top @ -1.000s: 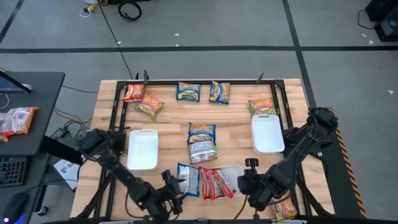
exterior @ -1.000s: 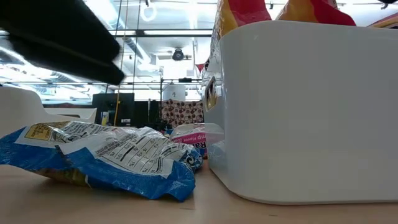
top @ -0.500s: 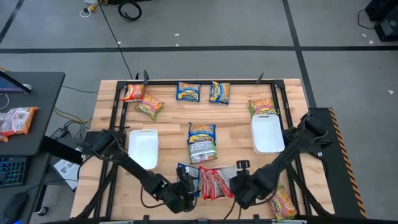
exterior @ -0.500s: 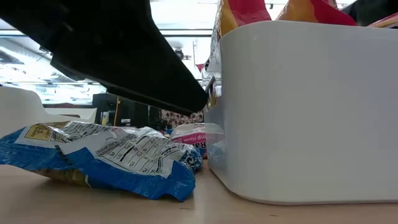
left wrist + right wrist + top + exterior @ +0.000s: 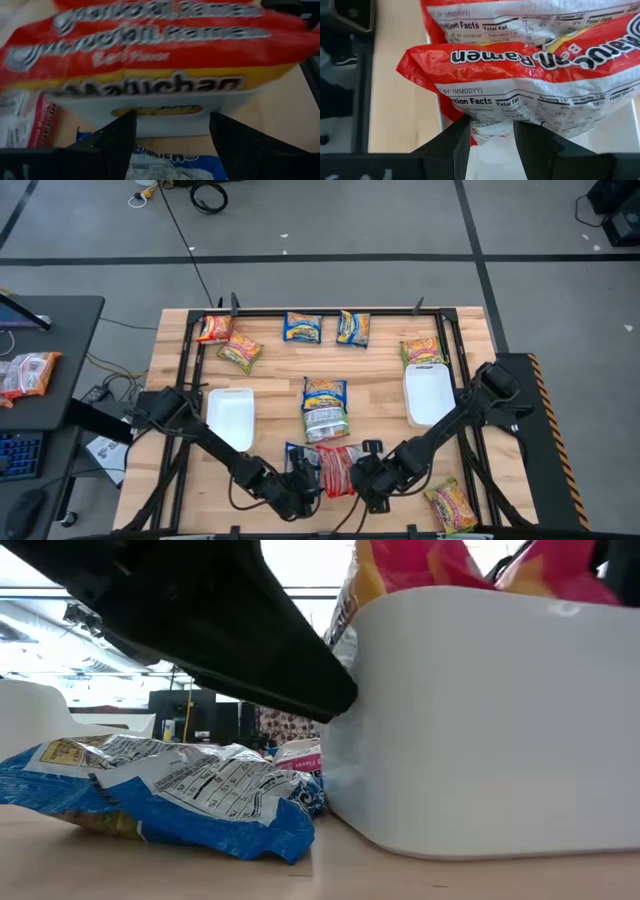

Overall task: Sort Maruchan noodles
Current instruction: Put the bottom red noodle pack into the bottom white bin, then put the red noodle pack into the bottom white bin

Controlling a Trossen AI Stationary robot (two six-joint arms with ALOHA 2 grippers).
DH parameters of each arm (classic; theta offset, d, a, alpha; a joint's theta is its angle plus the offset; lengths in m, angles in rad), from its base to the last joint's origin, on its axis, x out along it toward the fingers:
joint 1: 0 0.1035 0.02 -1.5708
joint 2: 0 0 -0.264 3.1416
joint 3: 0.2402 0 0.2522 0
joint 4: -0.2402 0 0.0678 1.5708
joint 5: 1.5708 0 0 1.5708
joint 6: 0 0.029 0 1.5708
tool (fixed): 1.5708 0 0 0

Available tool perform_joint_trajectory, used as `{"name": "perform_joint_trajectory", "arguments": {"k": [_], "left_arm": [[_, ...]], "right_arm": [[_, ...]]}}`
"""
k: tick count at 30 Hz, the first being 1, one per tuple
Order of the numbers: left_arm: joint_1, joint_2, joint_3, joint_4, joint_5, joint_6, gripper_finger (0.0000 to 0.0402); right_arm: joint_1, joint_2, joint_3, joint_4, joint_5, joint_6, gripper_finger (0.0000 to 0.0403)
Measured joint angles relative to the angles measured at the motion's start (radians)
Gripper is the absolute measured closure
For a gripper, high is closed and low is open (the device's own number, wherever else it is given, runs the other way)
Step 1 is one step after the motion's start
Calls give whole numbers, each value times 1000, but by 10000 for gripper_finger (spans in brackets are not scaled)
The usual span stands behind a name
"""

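While the left arm is reaching across the front of the light wooden table (image 5: 380, 370), an empty white rectangular plastic tray (image 5: 229, 418) is lying just beside its elbow. Behind this tray, a red-orange crinkly packet (image 5: 213, 328) and a yellow-green packet (image 5: 240, 351) are lying at the back left corner, well apart from the arms.

The left gripper (image 5: 300, 485) is hovering low at the front edge with its dark fingers (image 5: 117, 135) standing wide apart and holding nothing. A blue-and-yellow flat noodle packet (image 5: 299, 463) is lying under it. Directly in front of it, the wall of a second white tray (image 5: 165, 107) is blocking the way, and the red-and-silver Maruchan packets (image 5: 337, 468) are piling up inside this tray.

The right gripper (image 5: 367, 477) is standing at the other side of the same tray. Its fingers (image 5: 455, 142) are framing the crumpled edge of one red packet, but I cannot tell if they are pressing it.

Further right, a third white tray (image 5: 430, 395) is lying beside the right arm, and a yellow-orange-green packet (image 5: 452, 506) is lying at the front right corner.
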Motion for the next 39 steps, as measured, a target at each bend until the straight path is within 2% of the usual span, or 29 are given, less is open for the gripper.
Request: {"name": "perform_joint_trajectory", "arguments": {"k": [4, 6, 11, 13, 21, 26, 29, 32, 36, 39], "left_arm": [[4, -6, -1, -7, -9, 19, 146], [4, -20, -1, -52, -19, -25, 146], [-1, -96, 2, -295, -12, -205, 145], [-5, -140, 3, -382, -14, -244, 142], [74, -332, 4, -651, 26, -220, 118], [143, -469, 3, -923, -30, -221, 103], [228, -543, -9, -1083, -102, -245, 103], [368, -610, -77, -1144, -100, -243, 108], [614, -677, -205, -1122, -12, -201, 116], [819, -688, -270, -1124, 6, -167, 120]], "right_arm": [[-15, 0, -1, 15, 29, 1, 249], [-19, 0, 8, -1, 63, 0, 249], [-27, 1, 84, -149, 141, 2, 249], [-37, 0, 127, -225, 147, -43, 250], [-139, -1, 266, -328, 161, -220, 250], [-183, -17, 275, -343, 228, -288, 248], [-201, -42, 255, -362, 299, -290, 248], [-210, -90, 166, -301, 363, -300, 249], [-233, -165, -24, -59, 352, -354, 249], [-254, -214, -152, 121, 325, -389, 249]]}}
